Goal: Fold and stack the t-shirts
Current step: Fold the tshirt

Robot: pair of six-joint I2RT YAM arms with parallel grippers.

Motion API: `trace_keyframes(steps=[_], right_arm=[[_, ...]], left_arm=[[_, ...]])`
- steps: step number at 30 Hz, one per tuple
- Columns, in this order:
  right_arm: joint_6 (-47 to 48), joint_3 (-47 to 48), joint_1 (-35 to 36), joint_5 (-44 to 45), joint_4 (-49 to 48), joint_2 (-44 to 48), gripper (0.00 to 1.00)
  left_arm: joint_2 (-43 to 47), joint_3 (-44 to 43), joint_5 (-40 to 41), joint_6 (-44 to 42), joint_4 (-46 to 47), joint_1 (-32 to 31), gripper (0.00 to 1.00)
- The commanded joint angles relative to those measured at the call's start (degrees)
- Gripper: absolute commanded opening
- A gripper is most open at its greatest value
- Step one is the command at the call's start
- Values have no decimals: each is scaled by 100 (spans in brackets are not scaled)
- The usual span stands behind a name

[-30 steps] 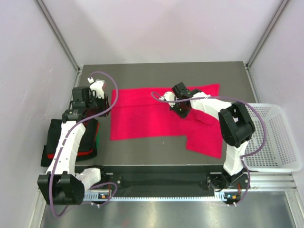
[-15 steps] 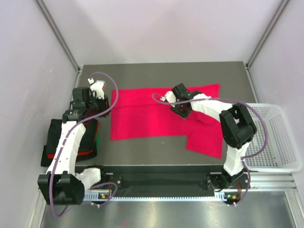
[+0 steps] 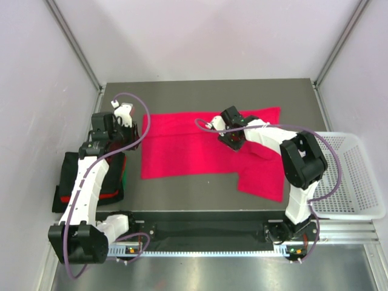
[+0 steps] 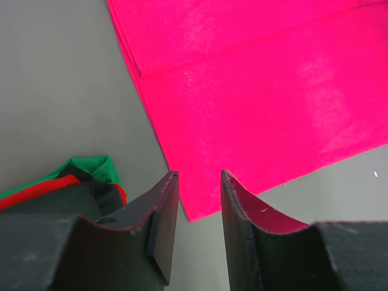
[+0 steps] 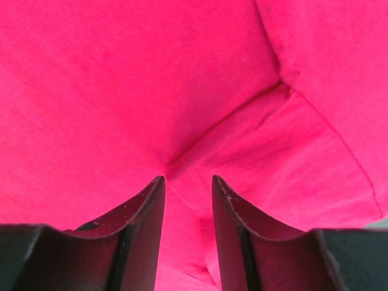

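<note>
A bright magenta-red t-shirt point(image 3: 194, 148) lies partly folded on the dark table, its far side folded over, one sleeve reaching toward the near right. My right gripper point(image 3: 232, 137) is low over its middle. Its jaws stand slightly apart over the sleeve seam point(image 5: 188, 167), with cloth showing between them. My left gripper point(image 3: 128, 126) is open and empty, just off the shirt's left edge. In the left wrist view its fingertips point(image 4: 171, 182) frame the shirt's near-left corner point(image 4: 200, 200). A folded pile of black, red and green shirts point(image 3: 91, 176) sits at the left; its green edge point(image 4: 91, 167) also shows in the left wrist view.
A white mesh basket point(image 3: 351, 176) stands off the table's right edge. Grey walls and metal posts close in the back and sides. The rail with the arm bases point(image 3: 206, 230) runs along the near edge.
My right gripper has shifted slightly toward the far side over the shirt. My left gripper has barely moved. The shirt lies as before.
</note>
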State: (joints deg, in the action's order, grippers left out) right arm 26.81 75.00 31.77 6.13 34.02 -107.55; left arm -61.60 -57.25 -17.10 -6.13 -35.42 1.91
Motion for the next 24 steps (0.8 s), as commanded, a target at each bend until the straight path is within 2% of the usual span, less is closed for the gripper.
trace_keyframes(steps=[1, 13, 15, 17, 18, 24], right_arm=[[-62, 111, -39, -191, -1, 15, 37], [-79, 243, -118, -121, 8, -363, 36], [-79, 243, -145, -121, 17, -399, 32], [-79, 234, -145, -103, 26, -390, 20], [-79, 234, -136, -103, 26, -355, 18], [-97, 269, -118, -33, 61, -30, 17]], left_arm=[[96, 48, -118, -55, 343, 37, 39], [140, 74, -118, -55, 351, 55, 39], [131, 74, -127, -64, 360, 55, 39], [131, 74, -135, -55, 360, 55, 39], [131, 74, -135, -55, 360, 55, 39], [140, 92, -153, -55, 369, 64, 39]])
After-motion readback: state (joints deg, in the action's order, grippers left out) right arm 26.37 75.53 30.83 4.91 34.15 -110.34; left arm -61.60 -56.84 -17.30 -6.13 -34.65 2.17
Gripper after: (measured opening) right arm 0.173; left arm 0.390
